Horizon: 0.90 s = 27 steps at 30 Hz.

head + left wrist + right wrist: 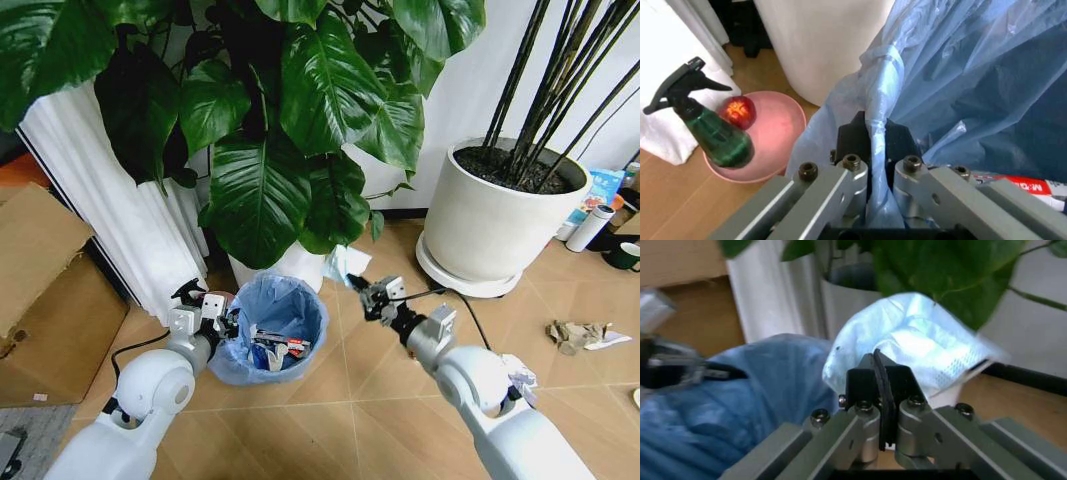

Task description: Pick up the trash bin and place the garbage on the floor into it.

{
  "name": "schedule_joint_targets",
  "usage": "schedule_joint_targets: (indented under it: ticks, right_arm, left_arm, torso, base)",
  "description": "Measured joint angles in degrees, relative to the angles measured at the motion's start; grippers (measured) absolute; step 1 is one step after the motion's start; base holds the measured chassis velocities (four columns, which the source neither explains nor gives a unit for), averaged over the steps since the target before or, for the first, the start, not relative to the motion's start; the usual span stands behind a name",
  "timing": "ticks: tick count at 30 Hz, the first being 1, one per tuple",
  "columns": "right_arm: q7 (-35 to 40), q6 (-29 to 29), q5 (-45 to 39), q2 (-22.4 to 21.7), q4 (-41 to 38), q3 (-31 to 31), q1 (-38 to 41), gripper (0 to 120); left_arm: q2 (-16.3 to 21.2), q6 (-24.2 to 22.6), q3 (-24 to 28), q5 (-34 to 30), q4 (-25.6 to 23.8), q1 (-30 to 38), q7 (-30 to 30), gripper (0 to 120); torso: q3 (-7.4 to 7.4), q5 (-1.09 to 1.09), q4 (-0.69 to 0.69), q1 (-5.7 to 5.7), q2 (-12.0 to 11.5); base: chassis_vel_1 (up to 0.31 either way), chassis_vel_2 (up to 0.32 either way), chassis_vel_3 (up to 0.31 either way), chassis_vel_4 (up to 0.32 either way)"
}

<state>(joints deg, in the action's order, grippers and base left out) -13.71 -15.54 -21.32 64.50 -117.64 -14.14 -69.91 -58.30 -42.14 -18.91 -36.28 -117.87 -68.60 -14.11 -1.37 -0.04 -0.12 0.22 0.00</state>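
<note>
The trash bin (pixel 275 320), dark with a crinkly light-blue bag, stands on the floor (pixel 350 420) below the big leafy plant. My left gripper (pixel 213 310) is shut on its near-left rim; the left wrist view shows the fingers (pixel 853 137) pinching the bag's fold (pixel 880 90). Wrappers (pixel 277 350) lie inside the bin. My right gripper (pixel 366 291) hangs just right of the bin, shut on a pale blue-white piece of garbage (pixel 345 264) that looks like a face mask (pixel 920 345). More crumpled brown and white garbage (pixel 578 335) lies on the floor at the right.
A large white pot (pixel 497 215) with dark stems stands at the back right, and another white pot (pixel 290 266) sits behind the bin. A cardboard box (pixel 45 300) and a white curtain (pixel 120 210) are at the left. A green spray bottle (pixel 713 135) and a pink dish (pixel 777 135) holding a red apple (pixel 739 111) sit nearby.
</note>
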Motion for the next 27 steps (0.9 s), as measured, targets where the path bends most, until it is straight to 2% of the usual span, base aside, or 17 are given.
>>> schedule_joint_targets:
  ticks: [10, 16, 21, 25, 27]
  right_arm:
    - [-0.93, -0.79, 1.35, -0.88, -2.51, 3.97, -1.40, 0]
    - [-0.91, -1.37, 0.38, -1.61, -0.12, 9.93, 3.80, 0]
    - [-1.39, -2.77, -0.55, -1.28, 1.20, 12.05, 6.21, 0]
    - [-2.10, -3.24, -1.66, -1.51, 2.00, 13.25, 7.03, 18]
    - [-2.22, -3.24, -1.68, -1.62, 2.00, 13.24, 6.97, 20]
  left_arm:
    - [-0.37, 0.00, 0.48, 0.38, 0.40, 0.70, 0.81, 0]
    - [-0.66, 0.00, 1.54, 0.50, 0.42, 1.44, 0.59, 0]
    - [-0.73, 0.00, 1.64, 0.49, 0.41, 1.51, 0.19, 0]
    - [-0.81, 0.00, 1.55, 0.45, 0.47, 1.54, -0.15, 0]
    - [-0.82, 0.00, 1.54, 0.45, 0.51, 1.58, -0.17, 0]
  torso:
    - [0.00, 0.00, -0.01, 0.00, 0.00]
    - [0.00, -0.01, 0.00, 0.00, 0.00]
    - [-0.01, -0.01, 0.00, 0.00, 0.00]
    - [-0.01, 0.00, 0.00, 0.00, 0.00]
    - [-0.01, 0.00, 0.00, 0.00, 0.00]
  base:
    - [0.000, 0.000, 0.000, 0.000]
    - [0.000, 0.000, 0.000, 0.000]
    - [0.000, 0.000, 0.000, 0.000]
    - [0.000, 0.000, 0.000, 0.000]
    - [0.000, 0.000, 0.000, 0.000]
